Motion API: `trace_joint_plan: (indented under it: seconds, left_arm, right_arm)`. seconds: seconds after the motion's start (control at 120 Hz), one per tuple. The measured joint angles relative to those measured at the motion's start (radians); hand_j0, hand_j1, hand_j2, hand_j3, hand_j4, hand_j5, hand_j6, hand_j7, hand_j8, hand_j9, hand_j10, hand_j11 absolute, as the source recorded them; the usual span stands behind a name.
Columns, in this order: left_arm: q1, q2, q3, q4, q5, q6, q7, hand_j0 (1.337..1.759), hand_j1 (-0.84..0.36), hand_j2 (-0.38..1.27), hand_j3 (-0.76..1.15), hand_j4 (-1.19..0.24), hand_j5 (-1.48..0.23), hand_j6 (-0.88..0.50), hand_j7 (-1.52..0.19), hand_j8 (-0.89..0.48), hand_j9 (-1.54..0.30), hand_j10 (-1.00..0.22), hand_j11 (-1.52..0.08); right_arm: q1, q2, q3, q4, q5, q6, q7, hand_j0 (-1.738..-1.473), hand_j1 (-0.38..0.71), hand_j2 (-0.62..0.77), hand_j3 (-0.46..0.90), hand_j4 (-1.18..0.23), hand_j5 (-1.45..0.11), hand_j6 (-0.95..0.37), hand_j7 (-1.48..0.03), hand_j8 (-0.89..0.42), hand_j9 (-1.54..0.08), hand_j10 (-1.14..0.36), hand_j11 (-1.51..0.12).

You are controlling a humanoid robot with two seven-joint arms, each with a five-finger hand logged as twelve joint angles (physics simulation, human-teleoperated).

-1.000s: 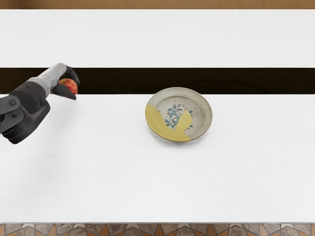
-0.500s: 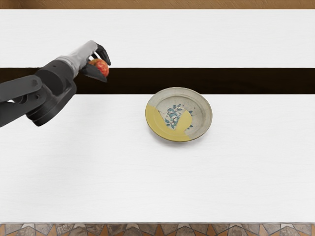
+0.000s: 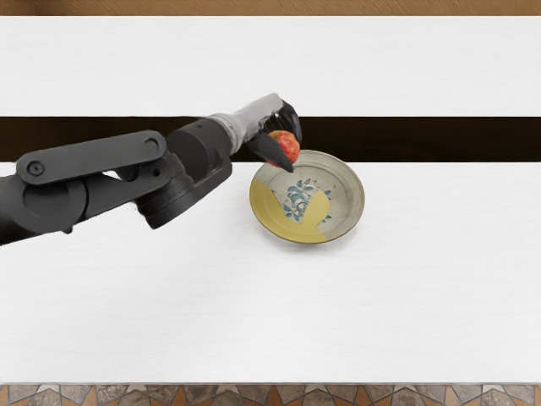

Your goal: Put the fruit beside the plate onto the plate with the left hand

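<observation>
Our left robot hand point(image 3: 272, 128) is clamped round the middle of the fruit point(image 3: 287, 145), above the plate's point(image 3: 348, 179) far left rim, and we judge it light, firm, smooth, liable to roll.

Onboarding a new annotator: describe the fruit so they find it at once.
On the white table sits one round plate with a yellow patch and blue flowers. At its far left rim, the left hand, on the dark arm from the left edge, grips the fruit. It is small, round and red-orange, the only such colour among black fingers.
</observation>
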Motion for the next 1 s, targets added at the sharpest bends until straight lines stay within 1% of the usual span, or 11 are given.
trace_joint_plan:
  seconds: [0.033,0.05,0.117,0.158,0.275,0.442,0.55,0.6,0.658,0.792,1.0]
  left_arm:
    - [-0.003,-0.007,0.001,0.000,-0.020,0.000,0.001,1.650,-0.35,0.40,0.00,-0.76,-1.26,-0.34,-1.18,-0.24,-1.16,-0.38,-1.12]
    - [-0.004,-0.010,0.001,0.000,-0.028,0.001,0.001,1.650,-0.35,0.42,0.00,-0.76,-1.26,-0.34,-1.18,-0.25,-1.16,-0.37,-1.12]
    - [-0.022,-0.029,0.005,0.001,-0.058,0.002,0.002,1.651,-0.36,0.47,0.00,-0.78,-1.24,-0.37,-1.17,-0.27,-1.15,-0.41,-1.12]
    - [-0.039,-0.042,0.015,0.001,-0.077,0.002,0.001,1.651,-0.37,0.49,0.00,-0.78,-1.24,-0.37,-1.17,-0.27,-1.15,-0.41,-1.12]
    - [-0.034,-0.069,0.031,0.009,-0.112,0.003,0.001,1.651,-0.38,0.50,0.00,-0.78,-1.25,-0.36,-1.18,-0.26,-1.15,-0.40,-1.12]
    - [-0.032,-0.102,0.079,0.070,-0.119,0.004,0.001,1.650,-0.39,0.51,0.00,-0.78,-1.25,-0.35,-1.19,-0.25,-1.16,-0.40,-1.13]
    - [-0.032,-0.103,0.098,0.090,-0.119,0.006,0.001,1.649,-0.42,0.56,0.00,-0.78,-1.25,-0.33,-1.18,-0.23,-1.15,-0.38,-1.12]
    - [-0.033,-0.101,0.099,0.094,-0.116,0.010,0.001,1.650,-0.39,0.51,0.00,-0.75,-1.18,-0.37,-1.12,-0.28,-1.10,-0.40,-1.07]
    - [-0.033,-0.096,0.095,0.097,-0.113,0.017,0.001,1.652,-0.34,0.42,0.00,-0.68,-1.05,-0.41,-1.00,-0.32,-0.98,-0.42,-0.96]
    - [-0.033,-0.100,0.092,0.099,-0.110,0.052,0.000,1.655,-0.21,0.25,0.00,-0.52,-0.76,-0.38,-0.73,-0.33,-0.72,-0.38,-0.71]
    - [-0.039,-0.094,0.079,0.096,-0.111,0.067,0.000,1.657,-0.05,0.13,0.00,-0.35,-0.49,-0.30,-0.48,-0.28,-0.47,-0.30,-0.47]
  right_arm:
    - [0.000,0.000,0.000,0.000,0.000,0.000,0.000,-1.658,-0.35,0.00,0.00,0.00,0.00,0.00,0.00,0.00,0.00,0.00,0.00]
    - [0.000,0.000,0.000,0.000,0.000,0.000,0.000,-1.658,-0.35,0.00,0.00,0.00,0.00,0.00,0.00,0.00,0.00,0.00,0.00]
    - [0.000,0.000,0.000,0.000,0.000,0.000,0.000,-1.658,-0.35,0.00,0.00,0.00,0.00,0.00,0.00,0.00,0.00,0.00,0.00]
    - [0.001,0.000,0.000,0.000,0.000,0.000,0.000,-1.658,-0.35,0.00,0.00,0.00,0.00,0.00,0.00,0.00,0.00,0.00,0.00]
    - [0.001,0.000,0.001,0.000,0.000,0.000,0.000,-1.658,-0.35,0.00,0.00,0.00,0.00,0.00,0.00,0.00,0.00,0.00,0.00]
    - [0.003,0.000,0.001,0.000,0.000,0.000,0.000,-1.658,-0.35,0.00,0.00,0.00,0.00,0.00,0.00,0.00,0.00,0.00,0.00]
    - [0.005,0.000,0.001,0.000,0.000,0.000,0.000,-1.658,-0.35,0.00,0.00,0.00,0.00,0.00,0.00,0.00,0.00,0.00,0.00]
    - [0.006,0.000,0.001,0.000,0.000,0.000,0.000,-1.658,-0.35,0.00,0.00,0.00,0.00,0.00,0.00,0.00,0.00,0.00,0.00]
    - [0.006,0.000,0.001,0.000,0.000,0.000,0.000,-1.658,-0.35,0.00,0.00,0.00,0.00,0.00,0.00,0.00,0.00,0.00,0.00]
    - [0.006,0.000,0.001,0.000,0.000,0.000,0.000,-1.658,-0.35,0.00,0.00,0.00,0.00,0.00,0.00,0.00,0.00,0.00,0.00]
    - [0.006,0.000,0.001,0.000,0.000,0.000,0.000,-1.658,-0.35,0.00,0.00,0.00,0.00,0.00,0.00,0.00,0.00,0.00,0.00]
